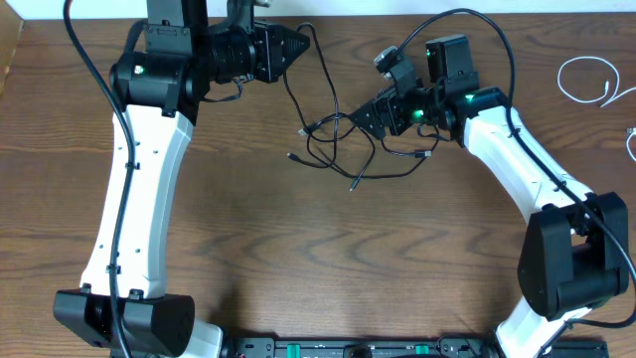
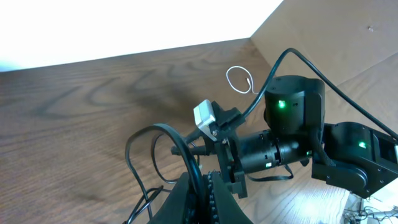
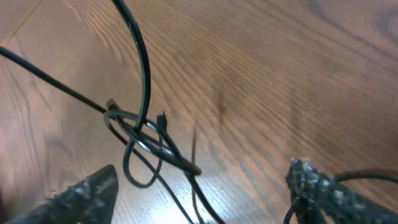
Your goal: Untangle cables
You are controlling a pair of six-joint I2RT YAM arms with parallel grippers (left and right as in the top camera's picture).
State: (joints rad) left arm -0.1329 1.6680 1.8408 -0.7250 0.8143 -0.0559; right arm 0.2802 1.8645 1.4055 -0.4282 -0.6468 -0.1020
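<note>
A tangle of thin black cables hangs above the wooden table between my two grippers. My left gripper is shut on one black cable, which runs from its jaws down to the tangle. My right gripper is open just right of the tangle, with the knotted black loops hanging between its fingers above the table. A white cable lies coiled at the far right edge; it also shows in the left wrist view.
My right arm's wrist with its green lights sits close in front of my left gripper. Thick black arm wires arch over my right wrist. The table edge is at the far left.
</note>
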